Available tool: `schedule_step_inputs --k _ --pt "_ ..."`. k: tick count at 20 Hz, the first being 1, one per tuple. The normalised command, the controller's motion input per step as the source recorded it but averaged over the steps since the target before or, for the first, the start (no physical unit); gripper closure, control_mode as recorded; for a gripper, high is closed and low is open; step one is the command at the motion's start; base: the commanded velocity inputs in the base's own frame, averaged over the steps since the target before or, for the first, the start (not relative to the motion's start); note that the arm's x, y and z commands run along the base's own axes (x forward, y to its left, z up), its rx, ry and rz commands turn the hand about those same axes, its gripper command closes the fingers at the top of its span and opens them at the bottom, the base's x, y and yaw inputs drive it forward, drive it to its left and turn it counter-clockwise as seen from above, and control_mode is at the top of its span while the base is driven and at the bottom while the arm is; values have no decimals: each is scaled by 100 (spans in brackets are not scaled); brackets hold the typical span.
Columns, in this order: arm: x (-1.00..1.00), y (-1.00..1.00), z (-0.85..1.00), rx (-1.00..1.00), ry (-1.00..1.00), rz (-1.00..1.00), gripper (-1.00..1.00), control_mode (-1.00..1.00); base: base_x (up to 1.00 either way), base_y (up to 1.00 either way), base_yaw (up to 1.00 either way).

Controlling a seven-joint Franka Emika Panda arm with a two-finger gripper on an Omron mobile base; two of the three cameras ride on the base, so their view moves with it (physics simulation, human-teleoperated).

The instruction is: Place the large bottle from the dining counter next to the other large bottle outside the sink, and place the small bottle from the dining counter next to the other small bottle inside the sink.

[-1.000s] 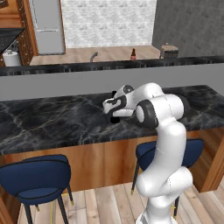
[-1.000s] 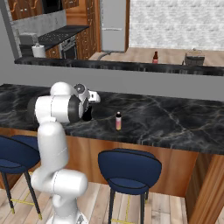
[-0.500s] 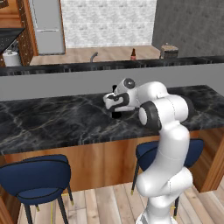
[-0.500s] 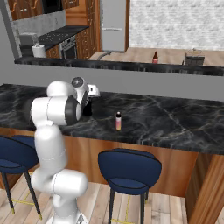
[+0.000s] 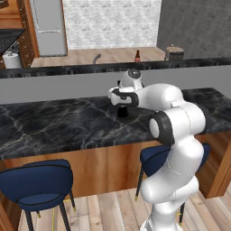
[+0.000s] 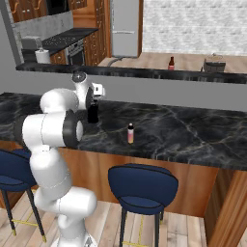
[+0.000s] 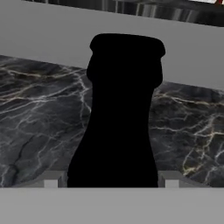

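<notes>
The large bottle [image 5: 122,113], tall and black, is above the dining counter [image 5: 54,122] with my gripper [image 5: 122,107] shut on it. The hand view has the large bottle [image 7: 122,109] between my fingertips [image 7: 50,180], which press on both of its sides. From the right, the gripper [image 6: 93,107] holds the large bottle [image 6: 93,116], and the small bottle [image 6: 130,133], pale pink, stands to its right on the counter [image 6: 193,130]. The other large bottle [image 5: 137,56], amber-brown, stands on the far counter near the faucet [image 5: 96,57]; the sink's basin is hidden.
A raised grey ledge [image 5: 67,83] runs behind the dining counter. Blue stools [image 5: 38,180] [image 6: 142,185] stand at its wooden front. On the far counter there is a brown pot [image 5: 174,53] to the right, and a fridge [image 5: 49,25] stands at the back left.
My hand has risen a little and the elbow has swung down and outward. The black bottle has stayed between the fingers. The small bottle has not moved.
</notes>
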Motion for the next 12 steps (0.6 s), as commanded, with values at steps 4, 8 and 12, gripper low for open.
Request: schedule_step_inputs --k 4,8,12 --pt "-47 -1 40 0 8 -5 100 -100 0 0 0" --pt "-63 -18 30 0 -1 -4 100 -100 0 0 0" --pt "-67 -13 19 0 -12 -3 100 -100 0 0 0"
